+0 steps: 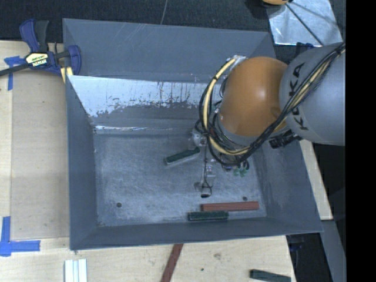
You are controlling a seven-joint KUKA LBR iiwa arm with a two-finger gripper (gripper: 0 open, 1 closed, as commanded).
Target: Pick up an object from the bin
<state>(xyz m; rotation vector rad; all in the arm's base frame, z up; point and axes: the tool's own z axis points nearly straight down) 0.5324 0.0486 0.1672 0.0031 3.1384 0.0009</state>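
Observation:
My gripper (205, 185) hangs below the orange dome, right of the bin's middle, its slim tip pointing down at the bare floor. A dark green stick (182, 155) lies tilted just left of it, one end close to the gripper's body and the pale end pointing left. Whether it touches the gripper I cannot tell. Near the front wall, a short way below the tip, lies a red-brown flat bar (230, 206). A dark green bar (207, 216) lies just in front of that one.
The arm and its cables cover the bin's right rear part. A small dark speck (119, 205) lies on the floor at the front left. The two bars lie close along the front wall.

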